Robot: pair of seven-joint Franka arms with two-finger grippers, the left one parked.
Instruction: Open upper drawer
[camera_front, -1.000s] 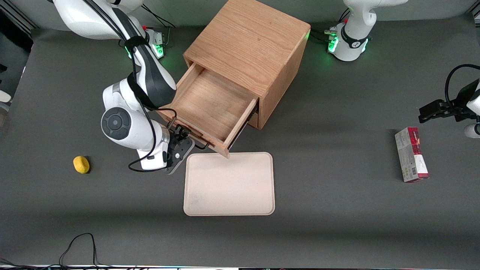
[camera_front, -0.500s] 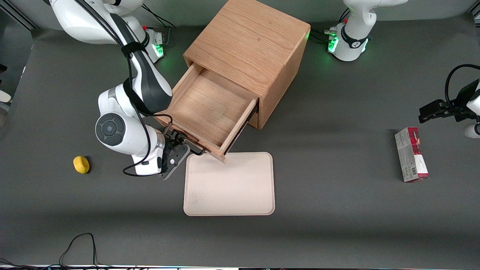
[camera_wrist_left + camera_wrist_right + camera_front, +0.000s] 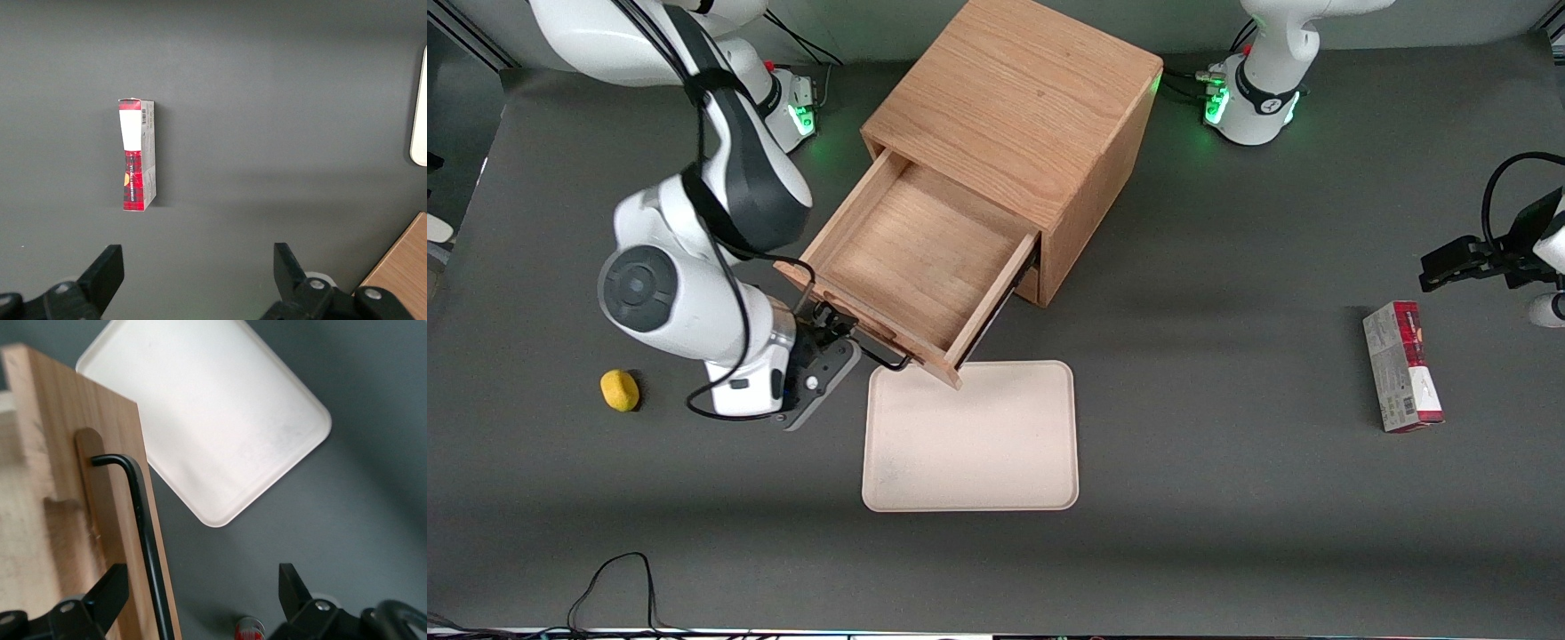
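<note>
Pulled clear of the black bar handle (image 3: 143,540) since a second ago, right gripper (image 3: 829,342) with fingers spread, free of the handle. Oak-wood cube cabinet (image 3: 1018,133) with wide shallow upper drawer (image 3: 911,262) fully out above beige tray (image 3: 971,436). Best retreated straight back, without nudging drawer shut.

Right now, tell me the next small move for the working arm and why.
Probably back the end effector away from the thin black bar handle: its fingers stand open above the bar, and the oak-wood upper drawer already stands well out over the cream tray.
</note>
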